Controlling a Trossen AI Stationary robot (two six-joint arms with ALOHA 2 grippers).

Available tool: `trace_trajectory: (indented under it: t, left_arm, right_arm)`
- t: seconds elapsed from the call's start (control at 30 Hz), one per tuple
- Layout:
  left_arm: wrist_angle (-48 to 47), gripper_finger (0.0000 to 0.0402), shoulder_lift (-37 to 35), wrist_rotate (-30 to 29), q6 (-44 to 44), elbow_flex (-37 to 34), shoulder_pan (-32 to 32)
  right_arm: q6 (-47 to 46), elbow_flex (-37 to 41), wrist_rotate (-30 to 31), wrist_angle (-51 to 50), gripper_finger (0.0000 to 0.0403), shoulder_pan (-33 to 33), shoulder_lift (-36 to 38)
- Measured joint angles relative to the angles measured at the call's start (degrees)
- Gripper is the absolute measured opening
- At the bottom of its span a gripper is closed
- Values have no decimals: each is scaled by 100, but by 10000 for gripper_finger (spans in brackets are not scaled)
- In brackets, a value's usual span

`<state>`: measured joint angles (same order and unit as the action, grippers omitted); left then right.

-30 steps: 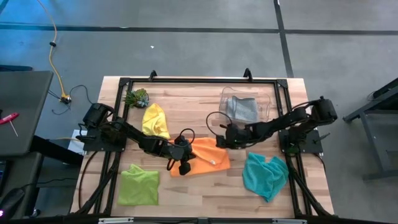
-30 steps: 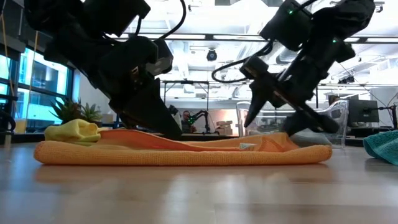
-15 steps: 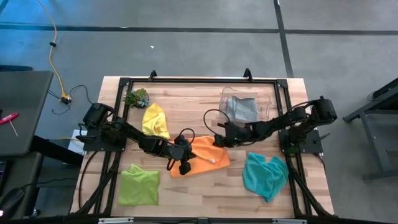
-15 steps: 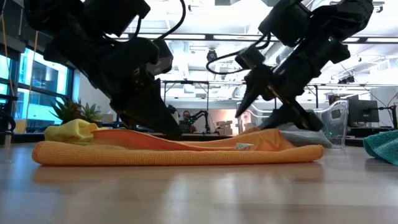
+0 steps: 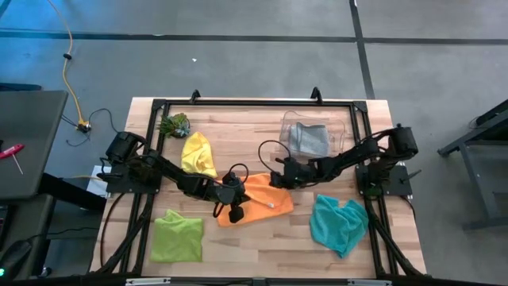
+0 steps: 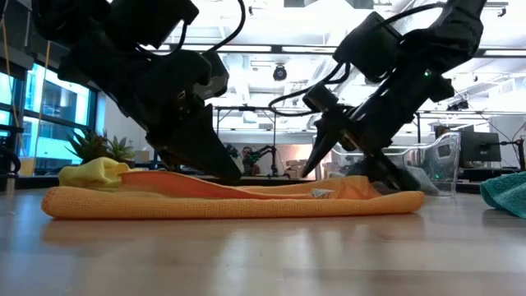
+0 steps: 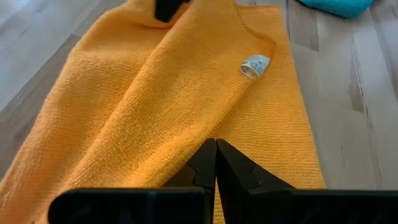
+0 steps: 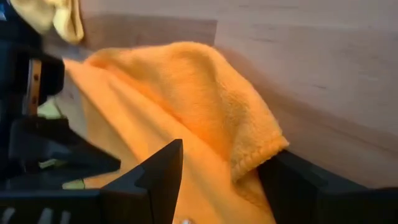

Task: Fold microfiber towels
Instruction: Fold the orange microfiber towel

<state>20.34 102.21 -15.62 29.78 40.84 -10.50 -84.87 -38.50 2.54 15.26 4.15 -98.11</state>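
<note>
Midway across the wooden slatted surface (image 5: 238,143) lies the soft orange microfiber towel (image 5: 262,202), partly doubled over, small white care tag (image 7: 255,65) showing on top. Cloth looks light, limp, grippy-napped; it should drape and bunch rather than hold a crease, so best taken at a corner or hem edge. Left claw (image 7: 216,163) pressed together, tips down on the towel's left portion, pinning it; whether any cloth is pinched, cannot tell. Right claw (image 8: 217,171) spread, fingers straddling the raised fold at the towel's far right corner, not yet closed on it. Yellow crumpled towel (image 5: 198,154) sits far left.
</note>
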Motion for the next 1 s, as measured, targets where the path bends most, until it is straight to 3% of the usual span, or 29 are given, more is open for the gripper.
trace_trajectory:
  t: [0.37, 0.57, 0.73, 0.9, 1.0]
  left_arm:
    - [2, 0, 0, 1, 2, 0, 0]
    - [2, 0, 0, 0, 2, 0, 0]
    - [2, 0, 0, 2, 2, 0, 0]
    - [2, 0, 0, 1, 0, 1, 0]
    - [2, 0, 0, 2, 2, 0, 0]
  right_arm:
    - [-211, 0, 1375, 174, 192, -14, -15]
    - [290, 0, 1378, 932, 192, 5, -6]
    - [930, 0, 720, 1069, 192, -1, -4]
    - [2274, 0, -641, 1288, 192, 1, -4]
    - [2657, -2, -1151, 1322, 192, 4, -4]
